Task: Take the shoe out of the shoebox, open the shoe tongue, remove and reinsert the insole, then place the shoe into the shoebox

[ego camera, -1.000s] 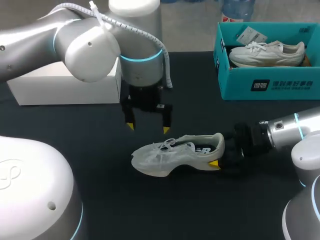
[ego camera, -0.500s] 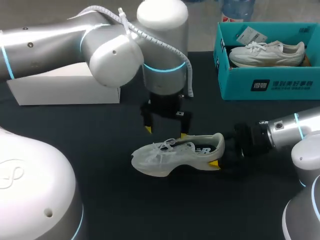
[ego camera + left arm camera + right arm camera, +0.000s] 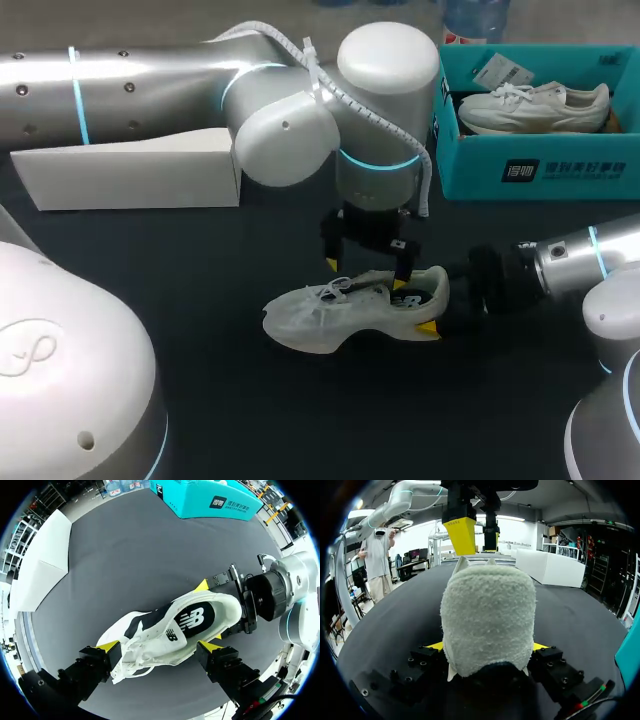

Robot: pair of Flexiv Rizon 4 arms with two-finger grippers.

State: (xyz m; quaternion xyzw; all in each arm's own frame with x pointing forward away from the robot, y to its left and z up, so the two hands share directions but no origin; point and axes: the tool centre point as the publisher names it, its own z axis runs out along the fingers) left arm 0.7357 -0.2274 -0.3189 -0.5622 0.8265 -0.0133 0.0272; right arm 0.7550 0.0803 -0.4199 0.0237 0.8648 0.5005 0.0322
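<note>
A white box point(image 3: 130, 175) lay at upper left, its back edge hidden behind the left arm. At centre the left gripper point(image 3: 367, 268) hung over the shoe point(image 3: 345, 310), its fingers wide apart on either side of the laces and not gripping. The shoe rested on the table point(image 3: 200, 380), outside the shoebox point(image 3: 530, 170). The right gripper point(image 3: 437, 308) clamped its heel, with only one yellow tip showing. The shoebox at upper right, cut off by the frame, held a second shoe point(image 3: 535, 105).

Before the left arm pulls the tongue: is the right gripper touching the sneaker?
Touching. In the right wrist view the right gripper pinches the heel of the white sneaker, both fingers pressed against it, no gap.
</note>
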